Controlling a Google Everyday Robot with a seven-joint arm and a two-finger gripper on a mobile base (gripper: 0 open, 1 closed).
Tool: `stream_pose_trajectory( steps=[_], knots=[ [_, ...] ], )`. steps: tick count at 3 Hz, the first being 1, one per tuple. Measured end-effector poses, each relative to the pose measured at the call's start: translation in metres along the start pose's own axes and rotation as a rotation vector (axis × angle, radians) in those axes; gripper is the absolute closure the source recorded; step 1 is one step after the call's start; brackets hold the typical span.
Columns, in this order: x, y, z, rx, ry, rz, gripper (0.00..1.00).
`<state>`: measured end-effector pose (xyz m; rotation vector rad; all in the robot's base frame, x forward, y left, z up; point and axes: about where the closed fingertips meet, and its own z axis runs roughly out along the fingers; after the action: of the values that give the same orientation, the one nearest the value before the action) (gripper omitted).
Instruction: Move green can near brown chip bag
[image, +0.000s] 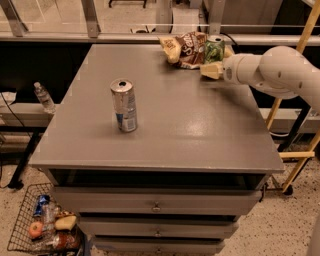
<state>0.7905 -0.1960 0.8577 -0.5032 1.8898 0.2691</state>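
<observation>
1. The silver can (124, 106) stands upright on the left half of the table (190, 130), well apart from the work. It is no part of this step, and no move here should cross it.
2. The bag (186, 47) lies crumpled at the far edge, right of centre. It looks soft and light, so I judge that a push from a can or a finger would shift it. Set down beside it, not into it.
3. The green can (215, 50) is upright just right of the bag, touching it or nearly so; I cannot tell which. That reads as near enough, and the placing looks all but done.
4. The gripper (216, 60) reaches in from the right at the far edge, its fingers (210, 70) closed around the green can's lower half. Whether the base rests on the table is hidden. Lower until it bears, then open gently and evenly so that neither finger tips it.
5. The arm (280, 70) comes in from the right side. Withdraw that way, straight out, without brushing the green can or the bag.
</observation>
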Motion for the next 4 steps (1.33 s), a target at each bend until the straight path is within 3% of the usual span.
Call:
stream_pose_trajectory(
  steps=[3, 4],
  knots=[
    [0.0008, 0.0051, 0.0046, -0.009, 0.002, 0.0, 0.36],
    [0.0013, 0.008, 0.0073, -0.014, 0.003, 0.0, 0.04]
  ],
)
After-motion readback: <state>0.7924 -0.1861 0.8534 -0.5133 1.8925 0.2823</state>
